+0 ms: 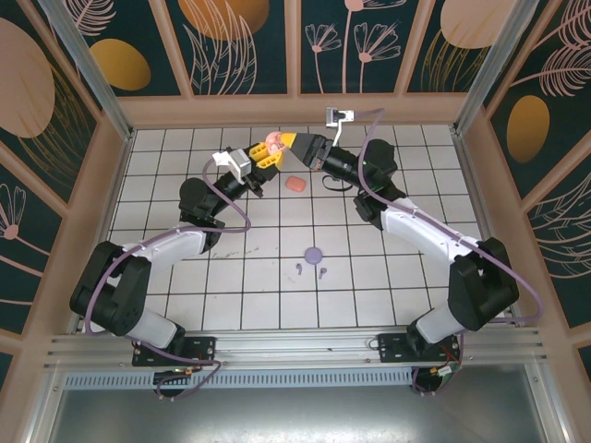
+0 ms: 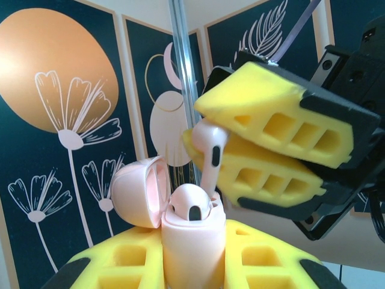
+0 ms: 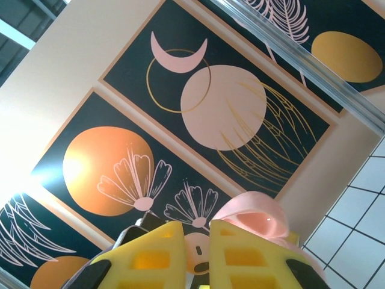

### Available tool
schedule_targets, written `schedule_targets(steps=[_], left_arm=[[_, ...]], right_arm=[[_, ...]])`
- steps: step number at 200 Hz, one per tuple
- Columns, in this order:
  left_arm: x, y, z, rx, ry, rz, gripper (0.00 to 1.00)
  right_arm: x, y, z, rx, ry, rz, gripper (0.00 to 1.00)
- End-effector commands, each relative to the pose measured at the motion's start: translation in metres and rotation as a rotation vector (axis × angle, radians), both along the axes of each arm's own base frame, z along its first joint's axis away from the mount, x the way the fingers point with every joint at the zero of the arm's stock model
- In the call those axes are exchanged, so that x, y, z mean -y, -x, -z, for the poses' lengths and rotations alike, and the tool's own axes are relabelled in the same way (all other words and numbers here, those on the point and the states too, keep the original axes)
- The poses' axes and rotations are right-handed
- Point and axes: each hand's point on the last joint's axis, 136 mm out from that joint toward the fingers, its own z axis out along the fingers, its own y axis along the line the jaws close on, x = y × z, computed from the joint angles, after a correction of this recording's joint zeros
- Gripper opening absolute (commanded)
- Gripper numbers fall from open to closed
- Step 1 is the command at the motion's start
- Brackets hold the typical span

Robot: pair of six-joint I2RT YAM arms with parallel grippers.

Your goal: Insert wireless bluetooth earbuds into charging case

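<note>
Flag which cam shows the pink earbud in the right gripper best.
Left wrist: the pink earbud shows nearly whole, pinched in the right gripper, stem down over the open pink case. Right wrist shows a sliver between its fingers. Top external: a pink blob, earbud and case indistinct.

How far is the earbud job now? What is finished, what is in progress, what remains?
Done: one pink earbud sits in the open pink case, which the left gripper holds. In hand: the right gripper is shut on the second pink earbud, its stem at the case's mouth. Left: two purple earbuds lie on the table near the purple case. Whether the salmon case is filled, I cannot tell.
</note>
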Motion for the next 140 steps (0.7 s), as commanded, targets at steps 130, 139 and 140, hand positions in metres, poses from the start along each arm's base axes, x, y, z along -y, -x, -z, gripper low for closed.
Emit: schedule_targets(steps=[130, 139, 140], left_arm=[[-0.003, 0.006, -0.024, 0.062, 0.046, -0.003, 0.00], [-0.003, 0.006, -0.024, 0.064, 0.047, -0.004, 0.00], [-0.003, 0.006, -0.024, 0.064, 0.048, -0.004, 0.00]], right_arm=[[0.004, -0.030, 0.046, -0.169, 0.134, 0.132, 0.11], [0.006, -0.033, 0.051, -0.188, 0.150, 0.152, 0.11], [0.006, -0.033, 0.050, -0.187, 0.149, 0.156, 0.11]])
